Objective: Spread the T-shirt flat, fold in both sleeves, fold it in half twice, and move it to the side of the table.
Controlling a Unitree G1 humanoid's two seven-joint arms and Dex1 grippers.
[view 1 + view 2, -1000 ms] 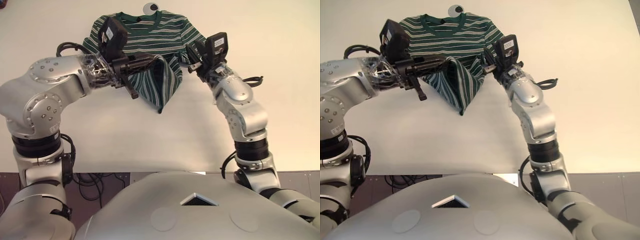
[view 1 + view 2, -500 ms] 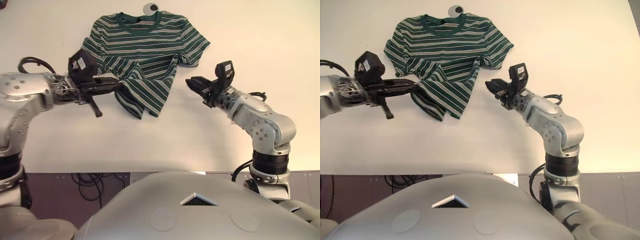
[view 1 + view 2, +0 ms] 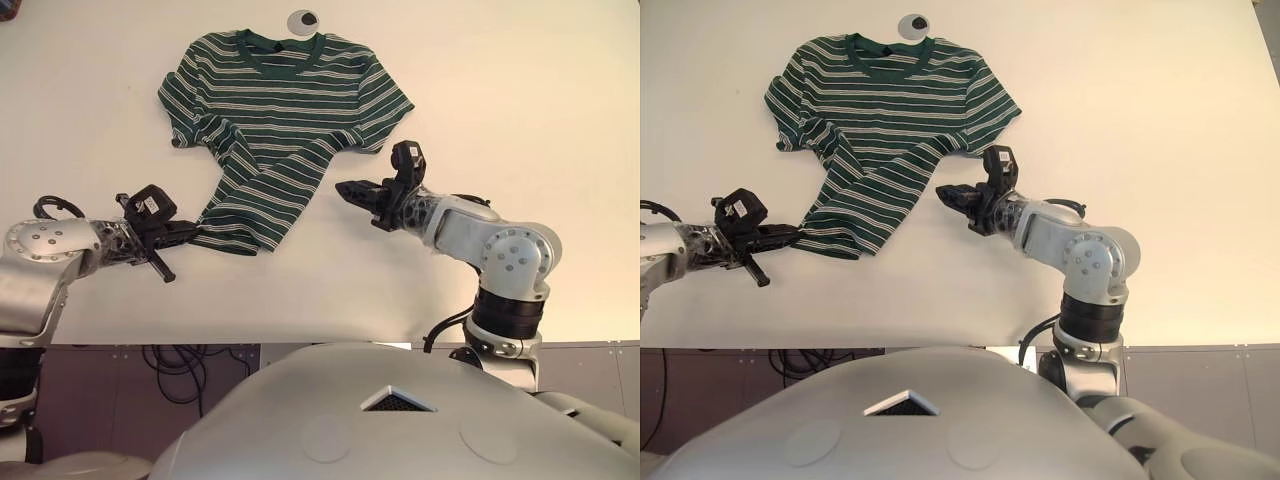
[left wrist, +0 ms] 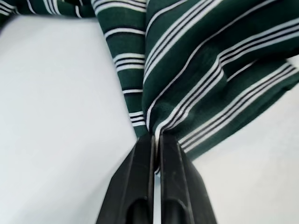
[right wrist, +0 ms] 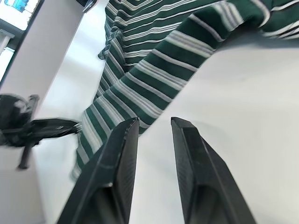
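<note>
A dark green T-shirt [image 3: 280,110] with thin white stripes lies on the white table [image 3: 520,100], collar at the far side. Its lower body is bunched and skewed toward the robot's left, the sleeves spread out at the top. My left gripper [image 3: 192,231] is shut on the hem at the shirt's lower left corner [image 4: 154,133], low over the table. My right gripper [image 3: 345,189] hovers open just to the right of the shirt's lower body, holding nothing; its two fingers [image 5: 119,154] stand apart with the striped cloth [image 5: 154,74] beyond them.
A small round grey-and-black marker [image 3: 303,17] lies just beyond the collar. The table's near edge [image 3: 330,342] runs in front of both arms, with dark cables [image 3: 180,362] hanging below it on the left. Bare tabletop stretches to the right of the shirt.
Both arms came down and back toward the near side. The left gripper pulled the hem out leftward and toward me, so the lifted cloth now lies lower and longer. The right gripper dropped beside the shirt.
</note>
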